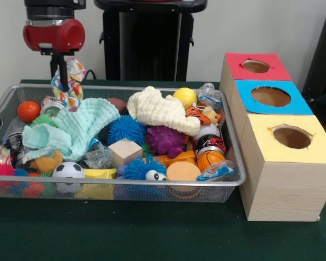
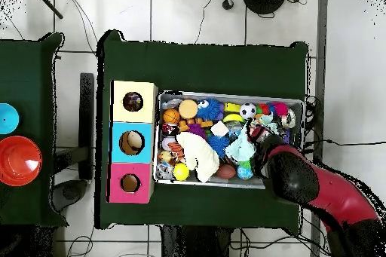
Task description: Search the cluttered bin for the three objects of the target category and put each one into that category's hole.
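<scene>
My gripper (image 1: 61,75) hangs over the far left corner of the wire-mesh bin (image 1: 152,184). It is shut on a multicoloured dotted wad (image 1: 70,95), which dangles just above the rim and the clutter. A crinkly greyish wad (image 1: 98,157) lies in the bin next to a wooden cube (image 1: 124,151). Other clear wads show at the bin's right end. The yellow-topped box with its round hole (image 1: 292,137) stands nearest the camera, right of the bin. In the overhead view my arm (image 2: 301,182) covers the bin's corner (image 2: 295,103), and the yellow box's hole (image 2: 133,101) lies across the bin from it.
The mint waffle towel (image 1: 76,128) and the cream waffle towel (image 1: 160,111) lie on top of balls and toys. The blue-topped box (image 1: 270,97) and the red-topped box (image 1: 255,66) stand behind the yellow one. A black pedestal (image 1: 149,43) stands behind the bin.
</scene>
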`<move>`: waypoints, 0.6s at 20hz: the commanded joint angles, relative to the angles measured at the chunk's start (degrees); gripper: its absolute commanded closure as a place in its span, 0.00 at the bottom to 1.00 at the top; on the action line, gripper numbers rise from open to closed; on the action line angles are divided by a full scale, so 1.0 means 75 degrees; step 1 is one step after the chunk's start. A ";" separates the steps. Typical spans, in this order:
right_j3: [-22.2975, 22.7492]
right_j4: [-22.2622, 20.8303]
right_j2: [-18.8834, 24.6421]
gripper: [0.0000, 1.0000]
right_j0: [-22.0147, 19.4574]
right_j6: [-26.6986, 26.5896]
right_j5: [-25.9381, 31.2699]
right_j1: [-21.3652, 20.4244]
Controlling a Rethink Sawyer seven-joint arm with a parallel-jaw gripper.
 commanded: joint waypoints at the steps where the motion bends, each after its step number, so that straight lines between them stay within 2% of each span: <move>1: 0.0692 0.0842 -0.0619 1.00 0.0516 0.1889 0.0193 -0.0016; 12: 0.1299 0.2357 -0.1096 1.00 0.1720 0.2612 -0.0446 -0.0072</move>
